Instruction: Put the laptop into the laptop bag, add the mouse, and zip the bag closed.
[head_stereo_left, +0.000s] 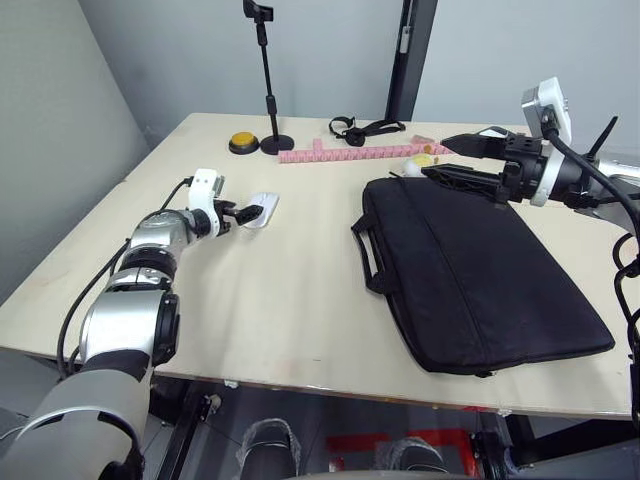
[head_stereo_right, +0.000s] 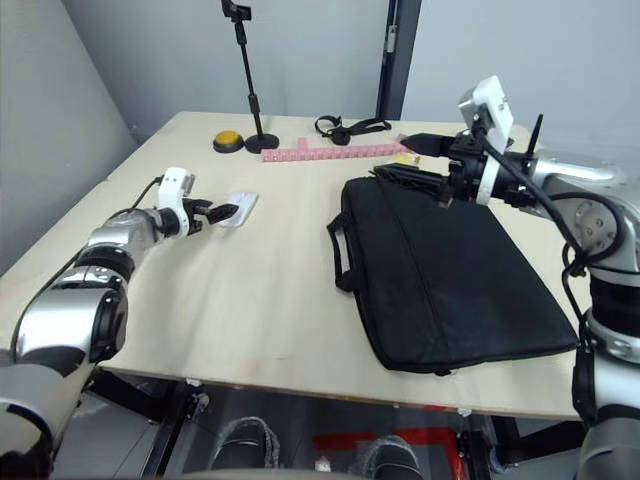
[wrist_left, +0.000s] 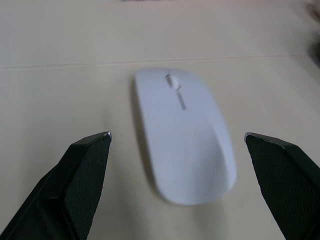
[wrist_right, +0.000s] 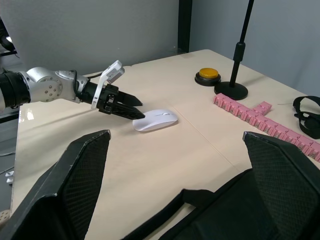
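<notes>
A pale wooden table (head_stereo_left: 280, 300) fills the foreground, its top crossed by faint seams. Behind it stand plain grey walls (head_stereo_left: 180, 50), split by a dark vertical post (head_stereo_left: 412, 55). A black stand (head_stereo_left: 268, 90) on a round base rises near the far edge, with a yellow button (head_stereo_left: 243, 142) just beside it and a row of pink blocks (head_stereo_left: 350, 153) alongside. The floor (head_stereo_left: 350, 440) below is dark, marked with red tape. Light is even and soft.
</notes>
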